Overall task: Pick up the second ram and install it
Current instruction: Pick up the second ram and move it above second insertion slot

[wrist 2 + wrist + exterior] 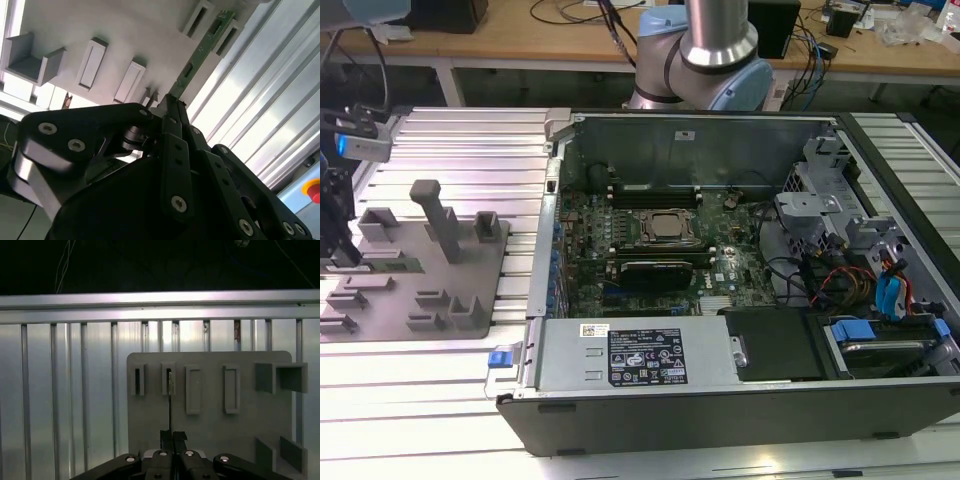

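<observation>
Above the grey fixture tray (210, 440), the second ram (200, 52) is held clear of four slotted holders (231, 389) set in a row. It is a thin green stick with small dark chips. One gripper (172, 435) is clenched on its near end. A ribbed aluminium table (65, 390) surrounds the tray, and one open computer case (720, 140) sits toward the exterior view's right.

Exterior view high, overlooking ribbed aluminium table (450, 150); both wrist views close behind black gripper (172, 434), all sharing grey plastic fixture tray (210, 440).
</observation>
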{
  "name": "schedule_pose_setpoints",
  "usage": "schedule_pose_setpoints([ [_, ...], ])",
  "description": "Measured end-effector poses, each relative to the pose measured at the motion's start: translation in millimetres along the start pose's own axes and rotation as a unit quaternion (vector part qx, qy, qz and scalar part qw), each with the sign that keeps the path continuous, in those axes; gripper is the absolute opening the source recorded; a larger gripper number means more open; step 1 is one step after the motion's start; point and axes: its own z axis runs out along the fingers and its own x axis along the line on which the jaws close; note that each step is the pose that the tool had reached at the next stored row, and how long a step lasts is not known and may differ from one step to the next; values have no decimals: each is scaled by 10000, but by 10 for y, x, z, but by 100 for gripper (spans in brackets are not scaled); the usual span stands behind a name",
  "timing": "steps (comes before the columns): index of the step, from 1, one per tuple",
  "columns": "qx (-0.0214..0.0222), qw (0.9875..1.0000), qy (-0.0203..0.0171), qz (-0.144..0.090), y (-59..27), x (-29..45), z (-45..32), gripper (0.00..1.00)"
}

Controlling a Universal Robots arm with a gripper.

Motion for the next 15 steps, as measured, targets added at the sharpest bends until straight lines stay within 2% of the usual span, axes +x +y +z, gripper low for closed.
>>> schedule_pose_setpoints([
  [7,0,10000,0,1,-1,-5,-181,9],
  [10,0,10000,1,0,-2,-16,-324,9],
  [15,0,10000,3,1,-2,-40,-489,9],
])
